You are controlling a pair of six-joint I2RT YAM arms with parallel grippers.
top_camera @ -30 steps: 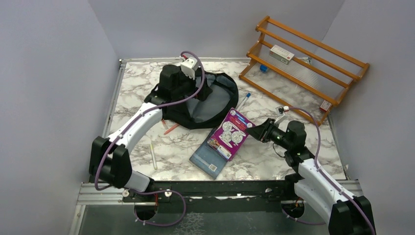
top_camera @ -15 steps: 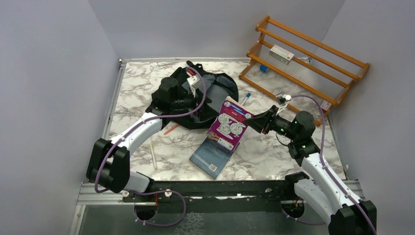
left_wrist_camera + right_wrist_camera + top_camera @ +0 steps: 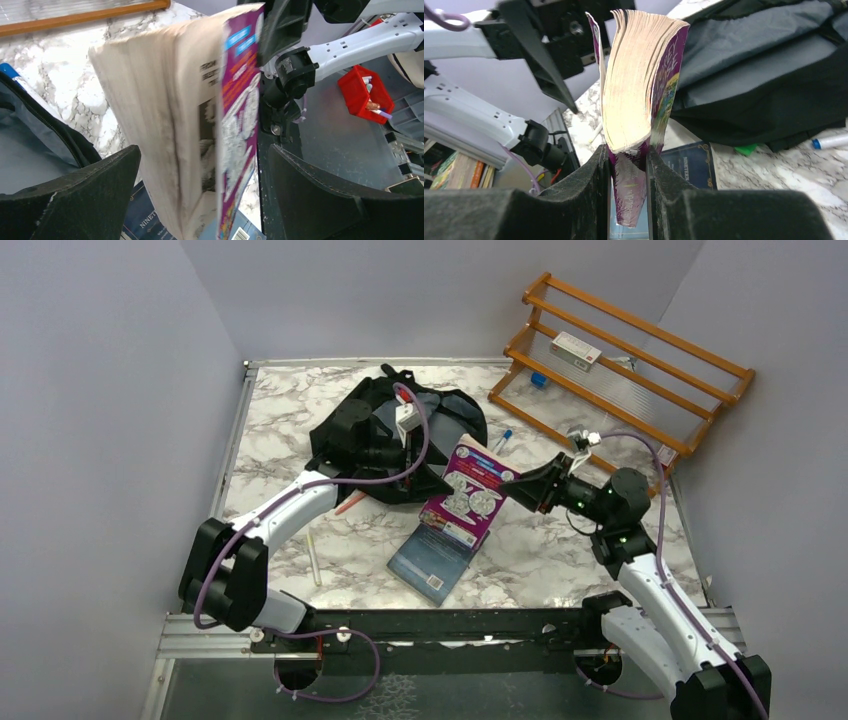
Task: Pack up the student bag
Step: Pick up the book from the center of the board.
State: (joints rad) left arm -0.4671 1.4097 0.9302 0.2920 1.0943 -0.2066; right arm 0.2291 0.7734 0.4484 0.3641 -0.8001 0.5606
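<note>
The student bag (image 3: pixel 455 420) lies black and rumpled at the back middle of the table, its grey lining (image 3: pixel 764 55) showing. My right gripper (image 3: pixel 512 487) is shut on the right edge of a thick purple paperback (image 3: pixel 470 490) and holds it upright just right of the bag; its fingers (image 3: pixel 591 195) pinch the cover and pages. My left gripper (image 3: pixel 432 478) stands open over the bag's near edge. The paperback (image 3: pixel 220 110) stands between and beyond its wide-apart fingers (image 3: pixel 80 200), not touching them.
A dark blue book (image 3: pixel 430 562) lies flat under the paperback. A blue-capped pen (image 3: pixel 501 440), a red pen (image 3: pixel 350 504) and a white pen (image 3: pixel 313 558) lie on the marble. A wooden rack (image 3: pixel 620 370) stands at the back right.
My right gripper has raised the purple paperback off the blue book and tilted it upright toward the bag. My left gripper has swung right, off the bag's top, to face the book.
</note>
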